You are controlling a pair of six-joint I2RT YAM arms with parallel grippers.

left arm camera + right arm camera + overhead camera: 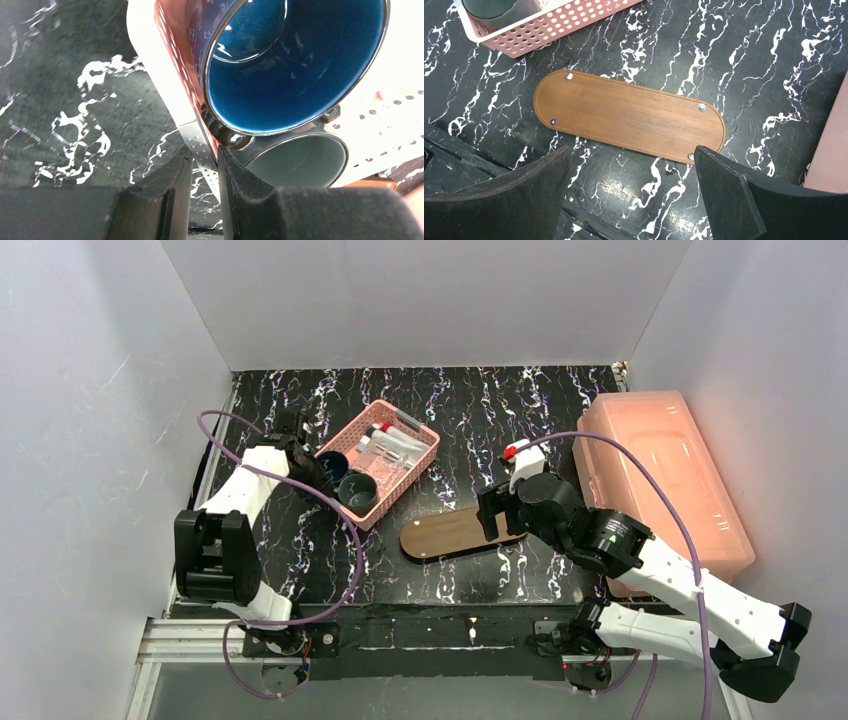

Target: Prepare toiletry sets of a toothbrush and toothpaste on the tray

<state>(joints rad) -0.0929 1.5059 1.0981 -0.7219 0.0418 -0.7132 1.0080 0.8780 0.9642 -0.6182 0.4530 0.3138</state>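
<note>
Cups (300,65) may tip if the left gripper (204,155), clamped on the basket (559,22) wall, pulls hard. The right gripper (629,160) is apart.

Left arm (245,490) reaching forward, left claw (202,162) pinching basket (175,75), right claw (631,152) spread wide, facing down

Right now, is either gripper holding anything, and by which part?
Left gripper pinches the basket by its side wall; right gripper, open over the tray, holds nothing.
</note>
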